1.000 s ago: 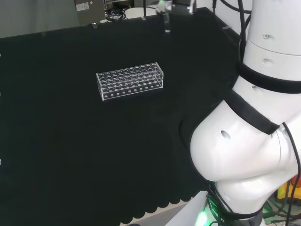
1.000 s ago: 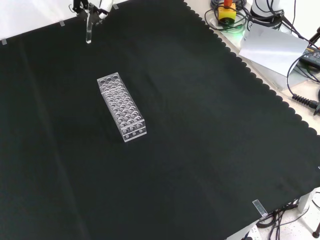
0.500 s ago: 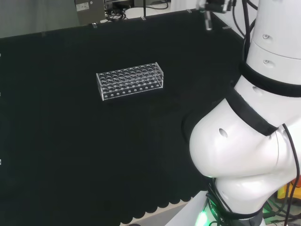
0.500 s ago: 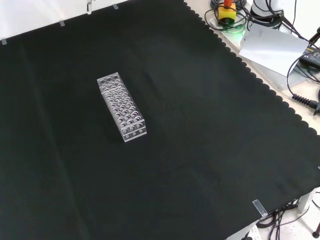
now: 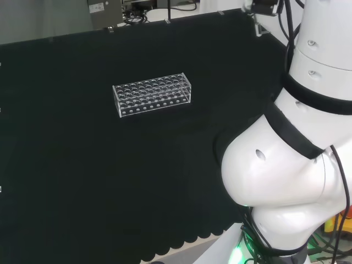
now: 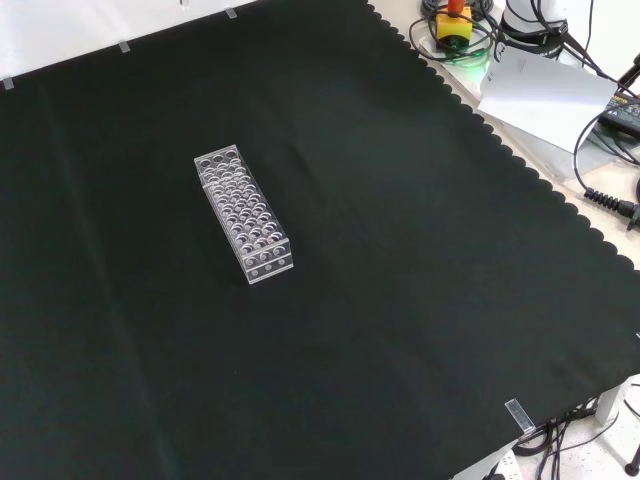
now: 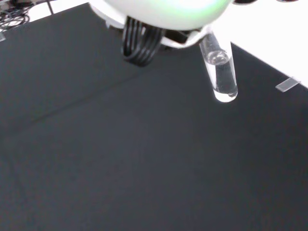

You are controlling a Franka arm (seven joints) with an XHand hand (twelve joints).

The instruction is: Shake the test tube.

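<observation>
A clear test tube (image 7: 219, 72) hangs from the hand (image 7: 163, 9) in the wrist view, high over the black cloth, its rounded end down and clear liquid inside. In the head view the hand (image 5: 263, 6) sits at the top edge beside the white arm, with the tube's (image 5: 258, 28) lower end showing below it. The hand is shut on the tube's upper part, which the hand hides. A clear plastic tube rack (image 5: 152, 93) with several holes lies on the cloth, far to the left of the hand in the head view, and its holes look empty in the front view (image 6: 243, 212).
The arm's big white links (image 5: 286, 181) take up the head view's right. Black cables (image 7: 139, 45) hang by the hand in the wrist view. Cables, a yellow and red button box (image 6: 455, 22) and a grey sheet (image 6: 545, 95) lie past the cloth's scalloped edge.
The hand has carried the test tube to the right in the head view, toward the arm. In the front view it has left through the top edge. The rack has not moved.
</observation>
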